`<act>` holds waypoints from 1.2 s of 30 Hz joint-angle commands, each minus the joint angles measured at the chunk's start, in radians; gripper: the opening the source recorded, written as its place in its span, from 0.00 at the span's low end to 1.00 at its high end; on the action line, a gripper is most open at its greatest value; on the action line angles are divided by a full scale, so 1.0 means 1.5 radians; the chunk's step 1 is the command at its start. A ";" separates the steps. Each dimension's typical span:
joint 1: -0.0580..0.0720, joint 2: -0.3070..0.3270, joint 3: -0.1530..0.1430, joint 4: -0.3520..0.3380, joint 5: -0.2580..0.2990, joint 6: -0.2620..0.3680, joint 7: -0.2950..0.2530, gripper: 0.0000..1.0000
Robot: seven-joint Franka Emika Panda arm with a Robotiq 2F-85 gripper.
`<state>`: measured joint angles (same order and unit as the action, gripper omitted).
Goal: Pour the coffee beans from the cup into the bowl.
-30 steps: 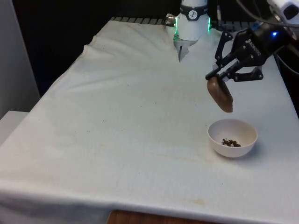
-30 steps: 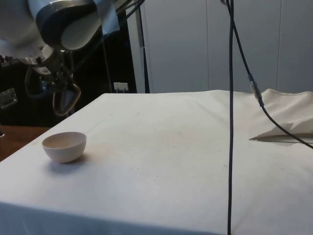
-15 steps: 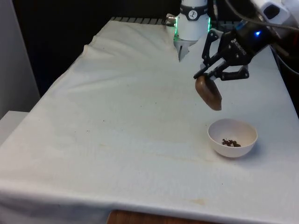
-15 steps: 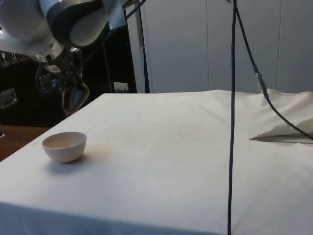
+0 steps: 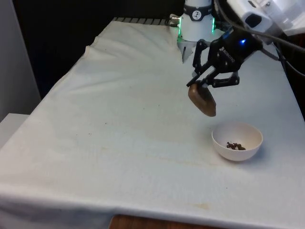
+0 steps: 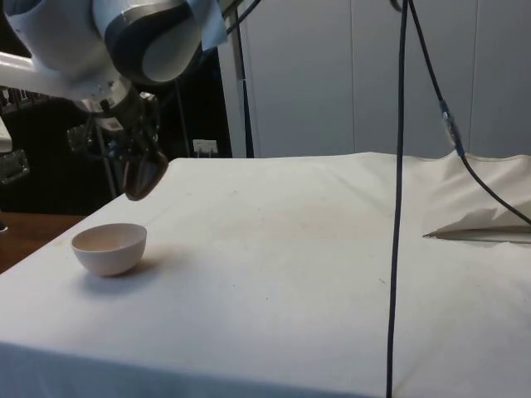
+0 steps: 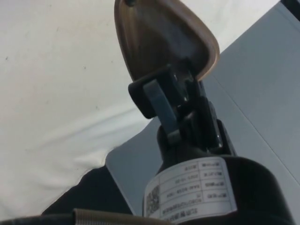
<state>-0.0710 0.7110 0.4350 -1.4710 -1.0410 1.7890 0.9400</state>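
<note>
Fingers (image 7: 161, 101) clamped tight on the rim of the cup (image 5: 201, 99), one pad inside the mouth and the other against the outer wall, as the wrist view shows it. The gripper (image 5: 206, 82) hangs in the air over the white cloth (image 5: 119, 124), and the cup hangs with it, tilted hard, base pointing down and toward the front view's left.

Count them up: one cup, one bowl (image 5: 237, 141), one small heap of coffee beans (image 5: 235, 146), one gripper.

The cup is brown, smooth and glossy, tapering toward its base; in the wrist view its interior (image 7: 161, 40) reads the same brown with a pale sheen. In the side view the cup (image 6: 143, 176) sits higher than the bowl (image 6: 109, 248) and a little toward the middle of the table.

The bowl is white, round and shallow, standing upright on the cloth near the front view's right edge of the table. The dark beans lie in a loose cluster at its bottom. Cup and bowl are apart, the cup up and to the front view's left of the bowl's rim, not over it.
</note>
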 commanded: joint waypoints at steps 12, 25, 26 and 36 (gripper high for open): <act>-0.013 -0.023 -0.044 -0.063 0.051 0.095 0.000 0.02; -0.005 -0.040 -0.103 -0.107 0.089 0.151 -0.009 0.02; -0.015 -0.044 -0.102 -0.118 0.096 0.173 -0.013 0.02; -0.016 -0.046 -0.140 -0.148 0.127 0.233 -0.024 0.02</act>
<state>-0.0790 0.6470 0.2130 -1.6830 -0.8540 2.1190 0.9100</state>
